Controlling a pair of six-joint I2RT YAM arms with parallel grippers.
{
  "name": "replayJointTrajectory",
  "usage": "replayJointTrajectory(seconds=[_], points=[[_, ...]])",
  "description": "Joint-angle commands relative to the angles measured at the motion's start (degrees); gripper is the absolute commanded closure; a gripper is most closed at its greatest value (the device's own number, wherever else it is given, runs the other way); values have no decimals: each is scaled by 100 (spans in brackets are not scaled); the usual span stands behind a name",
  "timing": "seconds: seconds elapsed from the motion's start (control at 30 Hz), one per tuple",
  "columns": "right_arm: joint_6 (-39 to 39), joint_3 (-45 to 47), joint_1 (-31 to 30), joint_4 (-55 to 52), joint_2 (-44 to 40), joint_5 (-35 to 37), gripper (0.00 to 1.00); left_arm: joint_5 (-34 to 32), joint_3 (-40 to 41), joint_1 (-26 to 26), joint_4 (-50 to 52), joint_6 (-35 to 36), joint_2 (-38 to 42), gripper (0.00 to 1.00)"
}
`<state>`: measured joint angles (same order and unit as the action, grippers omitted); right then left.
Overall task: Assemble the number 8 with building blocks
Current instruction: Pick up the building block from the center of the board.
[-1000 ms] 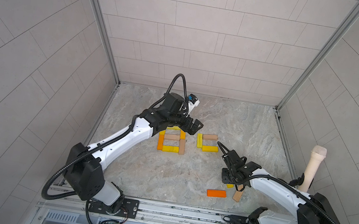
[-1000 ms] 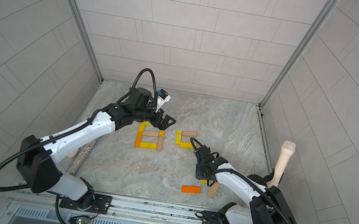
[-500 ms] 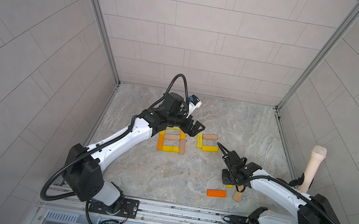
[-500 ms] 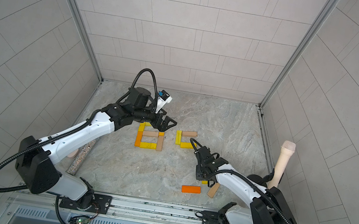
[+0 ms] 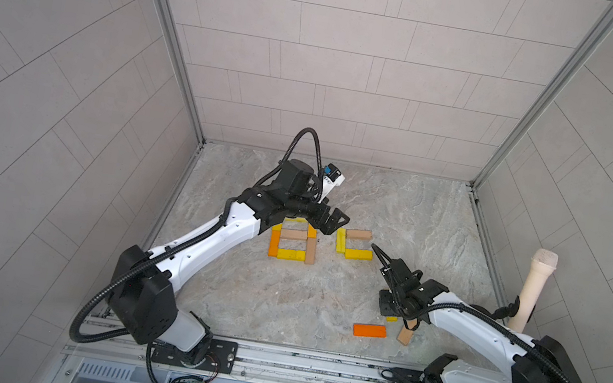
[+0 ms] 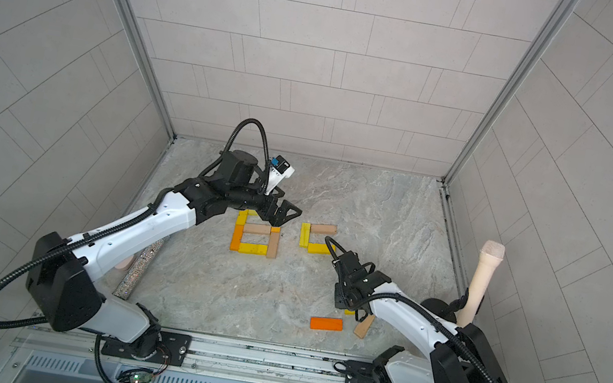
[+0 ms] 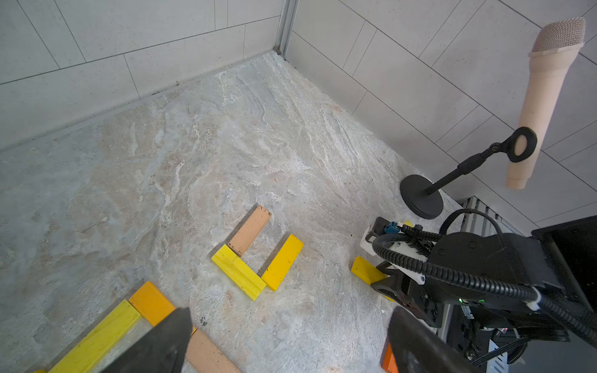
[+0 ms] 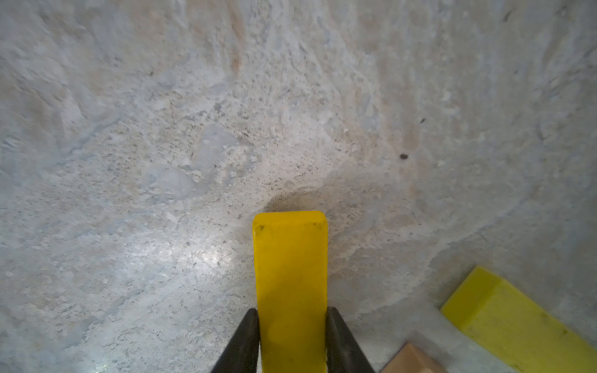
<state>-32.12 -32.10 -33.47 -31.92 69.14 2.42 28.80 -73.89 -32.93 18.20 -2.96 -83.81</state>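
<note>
A fully built figure of yellow, orange and tan building blocks lies mid-table, its top under my left arm. Beside it three blocks form a C: a tan one and two yellow ones. My left gripper hovers open and empty between the figure and the C; the left wrist view shows its wide-apart fingers. My right gripper is shut on a yellow block near the front right, pointing down at the table. In a top view only a corner of that block shows under the wrist.
Loose orange and tan blocks lie beside the right gripper; another yellow block lies close by. A cream microphone-shaped cylinder on a black stand stands at the right wall. A glittery cylinder lies under the left arm.
The left gripper has shifted a little to the right above the figure. The right arm has barely moved, still over the same yellow block.
</note>
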Motion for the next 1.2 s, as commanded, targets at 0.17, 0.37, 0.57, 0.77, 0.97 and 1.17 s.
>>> replayJointTrajectory(seconds=[0.17, 0.37, 0.57, 0.77, 0.97, 1.17], points=[[-23, 183, -138, 45, -355, 78, 64, 126, 195, -29, -230, 158, 131, 0], [-57, 120, -145, -20, -257, 193, 62, -11, 290, -87, -241, 196, 230, 0], [-66, 107, -142, -18, -187, 190, 58, 3, 209, -100, -132, 209, 176, 0], [-36, 37, -151, -33, 4, 134, 56, -12, 207, -100, -130, 208, 224, 0], [-4, -5, -162, -41, 142, 100, 58, -12, 181, -100, -97, 198, 224, 0], [-22, -7, -173, -60, 66, 157, 64, -32, 146, -100, -73, 156, 177, 0]])
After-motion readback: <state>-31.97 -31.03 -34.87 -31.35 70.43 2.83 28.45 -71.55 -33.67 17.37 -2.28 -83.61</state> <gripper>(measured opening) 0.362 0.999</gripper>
